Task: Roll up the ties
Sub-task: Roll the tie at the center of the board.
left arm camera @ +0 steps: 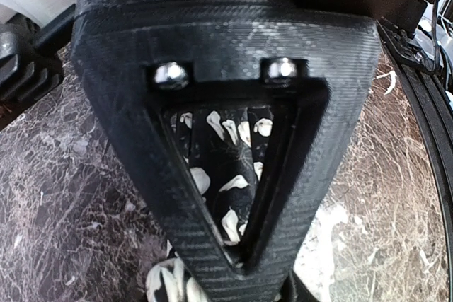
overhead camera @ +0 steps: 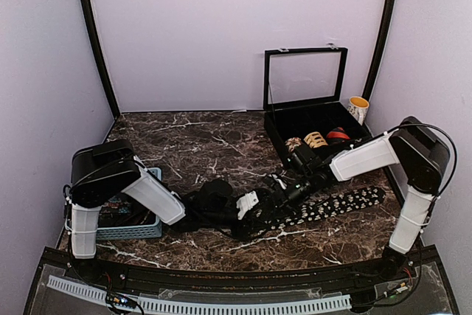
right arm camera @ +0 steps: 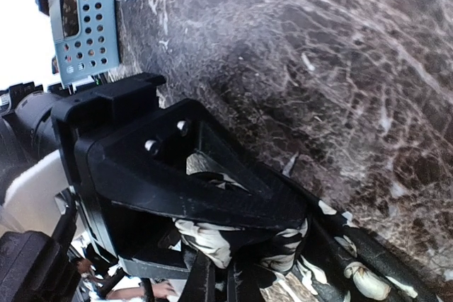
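1. Lavender walls close in a dark, white-veined marble bench (overhead camera: 184, 138), where two robot arms meet near the middle over a black necktie (overhead camera: 346, 203) printed with small white shapes.
2. Most of the necktie lies flat, running from the centre out toward the right edge; its left end is bunched up between the two arms.
3. Left fingers (overhead camera: 220, 197), partly closed, appear to clasp that bunched end of the necktie; the close-up shows printed cloth bulging beneath a triangular black finger.
4. Right fingers (overhead camera: 262, 201) are partly closed at the bunched necktie; whether they pinch any cloth cannot be told.
5. Behind the right arm, a black case (overhead camera: 271, 134) stands with its glass lid raised, holding coiled ties (overhead camera: 316, 139) in tan pattern and red.
6. A blue slotted basket (overhead camera: 140, 230) sits by the left arm's base; a white mug (overhead camera: 358, 108) with a yellow inside stands at the far right, beside the case.
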